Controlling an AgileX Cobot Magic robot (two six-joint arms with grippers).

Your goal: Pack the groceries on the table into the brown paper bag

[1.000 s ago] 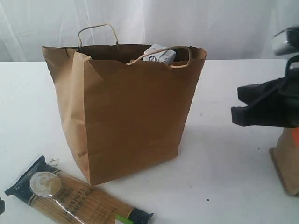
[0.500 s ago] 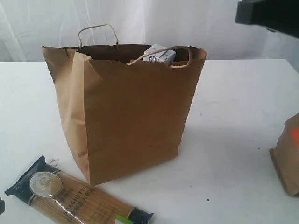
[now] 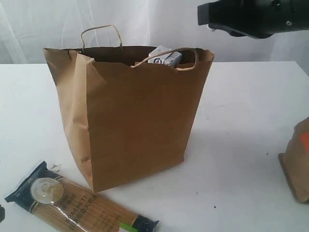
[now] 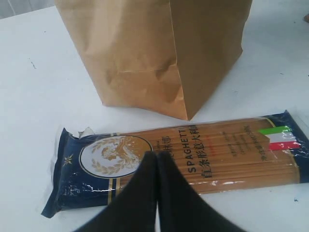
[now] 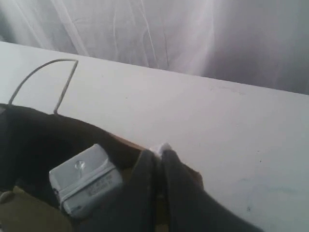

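The left claw [image 4: 157, 155], fingers pressed together, hangs just over the spaghetti pack [image 4: 222, 154] lying flat on the table [image 4: 38, 72], its long axis running along the claw's opening line, so a wrist turn seems needed; the paper bag [image 4: 145, 53] stands just beyond, with the right claw [image 5: 158, 154], likewise pressed together, above its rim.

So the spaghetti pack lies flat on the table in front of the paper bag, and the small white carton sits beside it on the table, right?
Not quite. The small white carton is inside the brown paper bag, poking above its rim, as the exterior view shows. The spaghetti pack does lie flat on the table in front of the bag.
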